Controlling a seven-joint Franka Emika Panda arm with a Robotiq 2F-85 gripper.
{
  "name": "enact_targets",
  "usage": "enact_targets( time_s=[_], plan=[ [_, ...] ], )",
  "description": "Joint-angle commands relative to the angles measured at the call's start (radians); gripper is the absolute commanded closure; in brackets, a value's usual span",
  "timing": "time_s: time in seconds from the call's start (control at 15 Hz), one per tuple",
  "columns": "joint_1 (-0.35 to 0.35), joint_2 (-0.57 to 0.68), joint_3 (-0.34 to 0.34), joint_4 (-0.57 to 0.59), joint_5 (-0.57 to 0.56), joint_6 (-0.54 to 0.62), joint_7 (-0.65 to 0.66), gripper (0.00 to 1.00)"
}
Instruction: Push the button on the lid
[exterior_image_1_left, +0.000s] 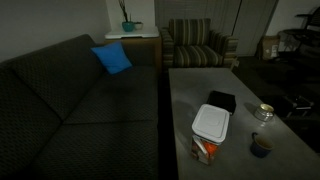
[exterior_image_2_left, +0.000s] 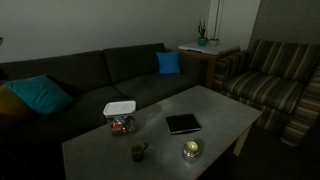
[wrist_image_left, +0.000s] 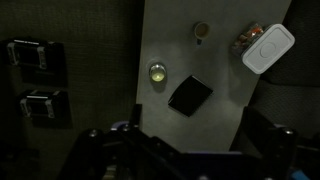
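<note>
The white rounded-square lid (exterior_image_1_left: 211, 121) tops a small clear container showing orange (exterior_image_1_left: 205, 148) near the table's edge by the sofa. It shows in both exterior views (exterior_image_2_left: 119, 108) and at the upper right of the wrist view (wrist_image_left: 268, 48). A button on it can be made out in the wrist view. My gripper (wrist_image_left: 195, 140) shows only in the wrist view as dark fingers at the bottom. It is high above the table, far from the lid, with its fingers apart and nothing between them.
On the grey table (exterior_image_1_left: 190, 85) lie a flat black square object (wrist_image_left: 189, 96), a dark mug (wrist_image_left: 201, 31) and a glass candle jar (wrist_image_left: 158, 72). A dark sofa (exterior_image_1_left: 70, 100) with a blue cushion (exterior_image_1_left: 112, 58) runs alongside. A striped armchair (exterior_image_2_left: 275, 80) stands at the table's end.
</note>
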Motion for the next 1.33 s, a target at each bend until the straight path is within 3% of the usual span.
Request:
enact_targets(
  time_s=[0.0,0.53,0.6,1.27],
  plan=[
    [0.017,0.003,0.019,-0.017,0.015,-0.004,-0.049,0.0],
    [0.1,0.006,0.028,-0.041,0.088,-0.044,-0.186,0.0],
    [0.08,0.001,0.043,-0.04,0.054,-0.017,-0.122,0.0],
    [0.13,0.058,0.061,-0.044,0.097,0.016,-0.194,0.0]
  ],
)
